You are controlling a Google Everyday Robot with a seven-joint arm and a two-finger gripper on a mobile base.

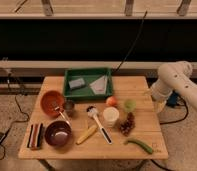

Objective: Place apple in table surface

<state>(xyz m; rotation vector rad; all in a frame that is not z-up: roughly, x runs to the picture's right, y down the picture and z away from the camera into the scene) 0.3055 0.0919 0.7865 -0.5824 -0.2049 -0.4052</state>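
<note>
- Carrying everything is one worktop [142, 86], wooden and roughly square, with one white cup [110, 116] near its middle.
- One green tray [87, 97] lies behind the cup, and two bowls, orange [43, 100] and dark [48, 135], sit well off to the side away from the arm.
- The hand [160, 103] hangs well apart from the cup, by the worktop's edge, spread wide and empty.
- One apple [111, 101] rests just behind the cup. It is likely light, firm, smooth and prone to rolling, so grip across its widest girth.
</note>
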